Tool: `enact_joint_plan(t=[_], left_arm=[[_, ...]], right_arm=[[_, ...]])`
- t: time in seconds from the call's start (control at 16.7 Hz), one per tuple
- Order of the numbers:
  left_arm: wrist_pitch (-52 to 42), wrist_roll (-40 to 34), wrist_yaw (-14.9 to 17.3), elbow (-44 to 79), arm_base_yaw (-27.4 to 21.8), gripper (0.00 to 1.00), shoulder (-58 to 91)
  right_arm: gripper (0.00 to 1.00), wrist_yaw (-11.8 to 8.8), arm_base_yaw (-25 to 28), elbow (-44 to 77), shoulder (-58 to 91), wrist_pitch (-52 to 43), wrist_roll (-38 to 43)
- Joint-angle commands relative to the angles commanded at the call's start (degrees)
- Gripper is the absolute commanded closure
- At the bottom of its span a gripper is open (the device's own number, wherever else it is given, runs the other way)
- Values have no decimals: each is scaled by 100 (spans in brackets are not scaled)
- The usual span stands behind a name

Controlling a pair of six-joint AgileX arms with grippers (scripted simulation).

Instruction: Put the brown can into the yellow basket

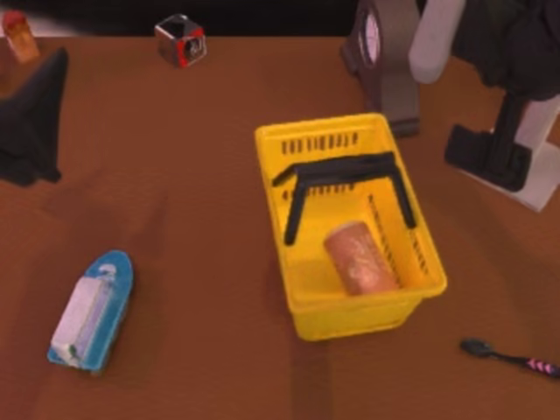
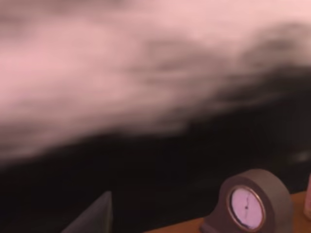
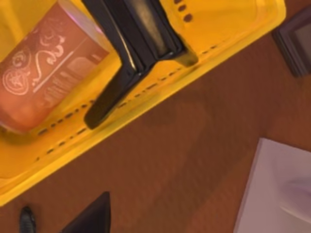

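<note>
Already the light brown cylindrical can (image 1: 360,259) lies on its side inside the bright yellow slotted plastic basket (image 1: 278,179), so it looks delivered. Whether either hand is open, I cannot tell.

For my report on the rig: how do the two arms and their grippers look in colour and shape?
The left gripper is a black, pointed wedge. The right arm has a pale grey-white rounded link, and the right gripper is black and blocky. No cables or markings show.
</note>
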Motion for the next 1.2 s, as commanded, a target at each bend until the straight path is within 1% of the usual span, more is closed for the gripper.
enact_joint_plan(t=[0.18,0.3,0.42,0.54,0.6,0.72,1.02,1.2], left_arm=[[-681,125,-893,-977,193,0,-1680],[-1111,206,-1401,-1586,294,0,-2611],[-1487,277,-1813,-2116,374,0,-3342],[-1768,330,-2101,-2512,427,0,-3831],[-1864,347,-2194,-2647,443,0,-3985],[-1947,363,-2273,-2765,457,0,-4114],[-1947,363,-2273,-2765,457,0,-4114],[-1947,363,-2273,-2765,457,0,-4114]], right_arm=[[0,13,421,1618,1612,-1023,-708],[0,12,665,2509,2507,-1596,-1106],[0,6,865,3191,3196,-2052,-1425],[0,-1,1010,3637,3648,-2372,-1650],[0,-4,1056,3772,3785,-2473,-1722],[0,-5,1096,3890,3905,-2563,-1785],[0,-5,1080,3870,3908,-2539,-1791],[0,-6,1093,3490,3834,-2243,-1787]])
